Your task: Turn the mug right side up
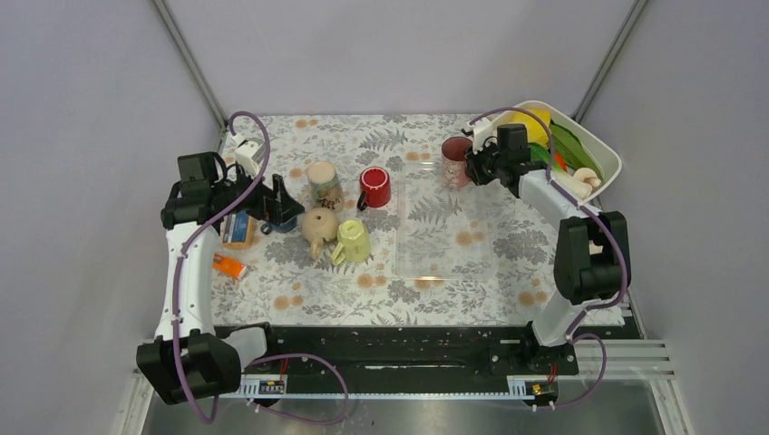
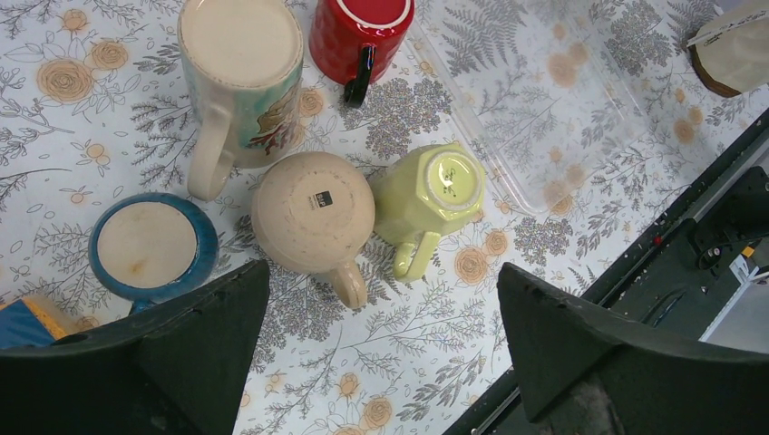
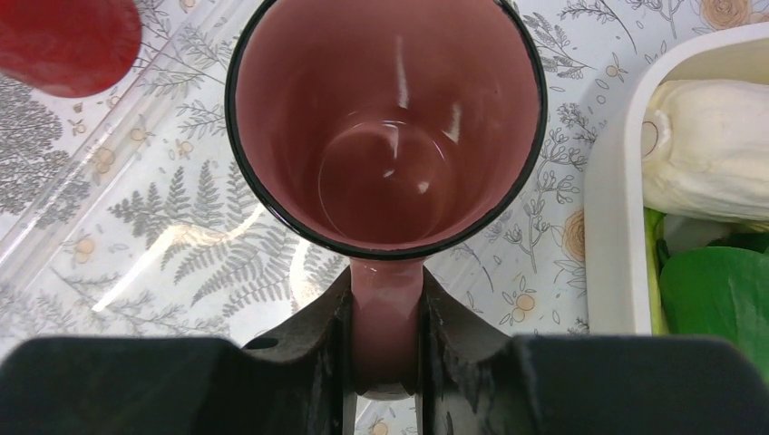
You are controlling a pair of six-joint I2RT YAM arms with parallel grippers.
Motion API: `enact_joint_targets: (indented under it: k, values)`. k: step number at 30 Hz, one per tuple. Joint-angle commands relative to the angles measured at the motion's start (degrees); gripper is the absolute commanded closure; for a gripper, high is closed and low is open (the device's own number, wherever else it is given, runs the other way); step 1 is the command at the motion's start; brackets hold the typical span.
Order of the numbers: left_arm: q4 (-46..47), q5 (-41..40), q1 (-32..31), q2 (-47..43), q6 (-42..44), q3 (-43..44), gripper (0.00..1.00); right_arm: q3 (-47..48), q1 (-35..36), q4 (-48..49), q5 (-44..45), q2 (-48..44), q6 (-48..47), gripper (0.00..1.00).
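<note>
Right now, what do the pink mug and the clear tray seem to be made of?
The pink mug looks like glazed ceramic: its inside is glossy, with sharp white highlights. The tray is probably clear plastic: the cloth shows through it, and light glares on its surface.

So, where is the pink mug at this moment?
In the top view the pink mug is at the far right of the table, over the clear tray and left of the white basket, its handle between the jaws of the right gripper.
</note>
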Motion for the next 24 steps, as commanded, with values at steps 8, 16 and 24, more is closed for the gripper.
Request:
enact_joint_targets:
  k: [8,16,24]
  values:
    - [2.97,3.40,0.36,-0.32,0.47,-0.30,0.01,0.56,-1.24,14.30,-1.58,2.73,0.55,1.00]
    - [3.04,3.81,0.44,-0.26,0.45,-0.44,0.01,0.08,-1.64,15.29,0.25,5.14,-0.34,1.00]
    - [3.34,4.10,0.39,-0.19,0.36,-0.68,0.01,0.03,-2.44,14.15,-0.94,5.47,-0.21,1.00]
